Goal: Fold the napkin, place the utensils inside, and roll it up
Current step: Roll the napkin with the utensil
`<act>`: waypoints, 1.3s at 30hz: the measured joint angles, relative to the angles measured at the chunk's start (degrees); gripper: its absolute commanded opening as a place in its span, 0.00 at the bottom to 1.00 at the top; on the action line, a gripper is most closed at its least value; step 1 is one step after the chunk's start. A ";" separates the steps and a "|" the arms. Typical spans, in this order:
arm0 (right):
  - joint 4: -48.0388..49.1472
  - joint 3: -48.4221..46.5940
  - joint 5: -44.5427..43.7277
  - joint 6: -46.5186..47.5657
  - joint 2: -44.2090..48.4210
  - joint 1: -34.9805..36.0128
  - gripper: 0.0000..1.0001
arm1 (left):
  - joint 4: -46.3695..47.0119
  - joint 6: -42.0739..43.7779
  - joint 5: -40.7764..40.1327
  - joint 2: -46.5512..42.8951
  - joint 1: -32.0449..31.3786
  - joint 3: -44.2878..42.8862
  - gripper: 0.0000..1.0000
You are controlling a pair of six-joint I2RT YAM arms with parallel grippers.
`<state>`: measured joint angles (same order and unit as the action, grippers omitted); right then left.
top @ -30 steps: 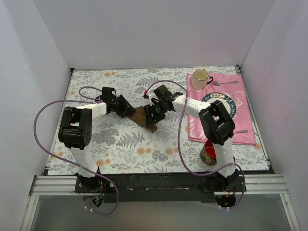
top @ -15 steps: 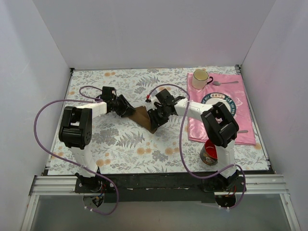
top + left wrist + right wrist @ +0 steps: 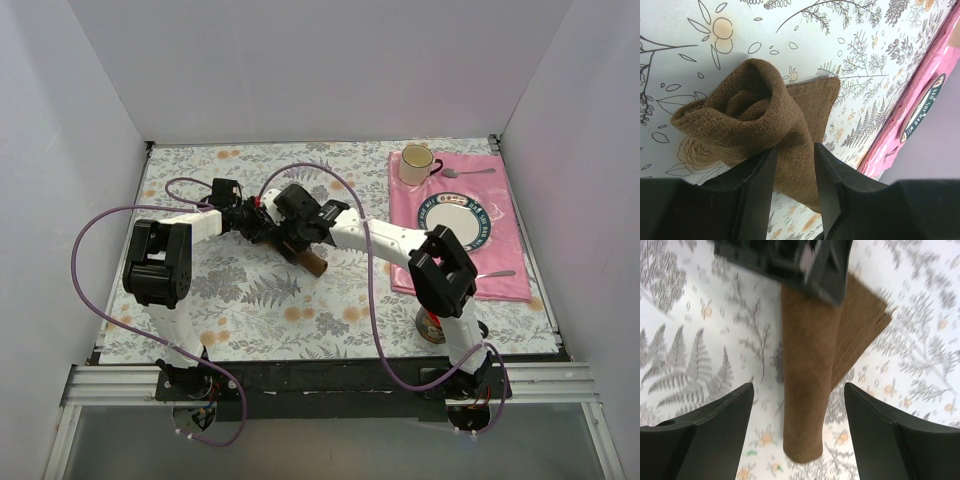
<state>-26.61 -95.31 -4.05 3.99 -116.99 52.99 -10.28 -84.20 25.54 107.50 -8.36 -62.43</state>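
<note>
The brown napkin point(image 3: 311, 262) lies as a tight roll with a flat flap beside it on the floral tablecloth, left of centre. My left gripper point(image 3: 262, 228) is shut on the roll's upper-left end; in the left wrist view the cloth point(image 3: 765, 115) is pinched between its fingers point(image 3: 794, 150). My right gripper point(image 3: 297, 236) hovers open over the roll, its fingers apart on either side of the napkin point(image 3: 807, 390) without touching it point(image 3: 799, 386). The left gripper's body point(image 3: 790, 260) shows at the top of that view. The gold and dark-handled spoon is out of view.
A pink placemat point(image 3: 505, 270) at the right carries a plate point(image 3: 458, 217), a cream mug point(image 3: 416, 163), a silver spoon point(image 3: 470, 172) and a silver fork point(image 3: 495, 273). A can point(image 3: 435, 322) stands by the right arm's base. White walls enclose the table.
My right gripper has swung left across the napkin to sit close beside the left gripper. The napkin has kept much the same rolled shape. The left gripper has held still.
</note>
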 measured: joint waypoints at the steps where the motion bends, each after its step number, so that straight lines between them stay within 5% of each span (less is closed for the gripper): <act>1: 0.61 -1.44 -1.73 0.70 -0.92 0.79 0.80 | 0.00 0.00 0.09 0.02 0.00 -0.02 0.36; 11: 5.25 0.26 -11.80 4.52 -7.58 3.67 0.69 | -0.13 -0.26 1.97 0.70 0.74 -0.31 0.36; 14: 7.06 1.33 -12.68 5.03 -7.58 3.65 0.61 | -0.11 -0.39 2.34 0.76 0.85 -0.31 0.36; 18: 8.96 2.34 -12.92 5.22 -7.61 3.65 0.35 | -0.17 -0.55 2.51 0.79 1.14 -0.31 0.40; 23: 9.75 2.47 -12.41 4.04 -7.63 3.30 0.19 | -2.99 -0.15 0.83 -0.28 1.05 -1.44 0.55; 32: 15.61 3.34 4.02 -2.40 -7.56 -0.31 0.13 | -10.56 1.46 -14.64 -8.98 1.16 -1.75 0.68; 39: 19.65 6.86 23.82 -13.94 -7.89 -6.93 0.13 | -13.25 0.55 -13.77 -11.10 1.44 1.31 0.71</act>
<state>-6.96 -88.44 19.77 -9.96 -124.88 46.06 -23.53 -83.66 11.77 96.40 -6.92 -61.12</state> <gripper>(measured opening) 0.335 0.688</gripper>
